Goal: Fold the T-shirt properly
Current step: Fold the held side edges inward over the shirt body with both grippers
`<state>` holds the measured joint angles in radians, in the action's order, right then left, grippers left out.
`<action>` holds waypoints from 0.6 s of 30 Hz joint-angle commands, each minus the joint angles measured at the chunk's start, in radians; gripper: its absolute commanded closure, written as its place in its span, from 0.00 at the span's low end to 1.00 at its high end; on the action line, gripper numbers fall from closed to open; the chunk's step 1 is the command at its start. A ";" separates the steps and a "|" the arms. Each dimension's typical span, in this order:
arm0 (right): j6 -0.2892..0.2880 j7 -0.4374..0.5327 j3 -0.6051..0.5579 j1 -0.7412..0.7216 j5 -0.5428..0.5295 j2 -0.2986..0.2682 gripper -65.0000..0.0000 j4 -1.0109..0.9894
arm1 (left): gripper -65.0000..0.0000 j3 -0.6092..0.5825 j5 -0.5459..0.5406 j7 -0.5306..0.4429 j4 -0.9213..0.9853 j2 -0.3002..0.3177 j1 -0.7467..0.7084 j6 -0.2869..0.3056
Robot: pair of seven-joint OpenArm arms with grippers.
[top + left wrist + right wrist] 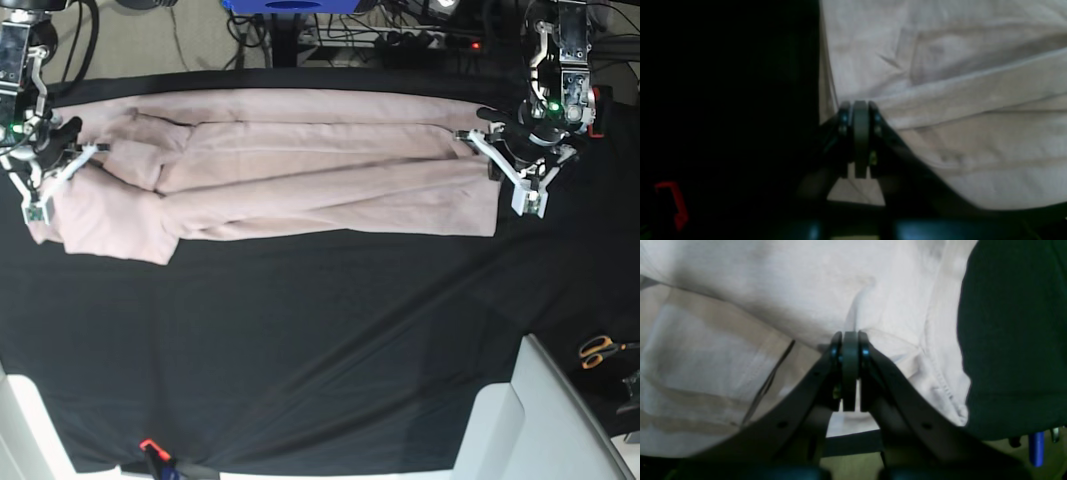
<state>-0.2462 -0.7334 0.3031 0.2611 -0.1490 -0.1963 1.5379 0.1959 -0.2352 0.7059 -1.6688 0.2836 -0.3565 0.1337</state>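
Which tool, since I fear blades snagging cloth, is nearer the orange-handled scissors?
Left. The left tool grips the T-shirt end on the same side of the table as the scissors. The right tool holds the opposite end, far away.

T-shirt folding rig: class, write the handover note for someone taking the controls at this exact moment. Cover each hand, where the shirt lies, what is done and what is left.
Left hand: shut on the T-shirt at its edge, on the base view's right end.
Right hand: shut on the T-shirt's other end, near a stitched hem.
The shirt lies stretched as a long band across the far part of the black tablecloth.
Done: it looks folded lengthwise, with layered edges along the band.
Left: probably fold the band across into a compact stack, then release.
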 commanded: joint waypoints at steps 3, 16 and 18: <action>0.002 0.015 0.006 -0.006 0.004 -0.015 1.00 0.014 | 1.00 0.007 0.001 -0.019 -0.017 0.016 0.012 -0.004; 0.002 0.015 0.005 0.008 0.006 -0.015 1.00 0.013 | 1.00 0.006 0.003 -0.019 -0.012 0.016 0.018 -0.004; 0.002 0.015 0.005 0.008 0.006 -0.012 1.00 0.013 | 1.00 0.006 0.003 -0.019 -0.001 0.016 0.020 -0.004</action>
<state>-0.2462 -0.7300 0.3031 0.2752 -0.1486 -0.1951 1.5368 0.1955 -0.2356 0.7002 -1.6585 0.2882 -0.3408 0.1341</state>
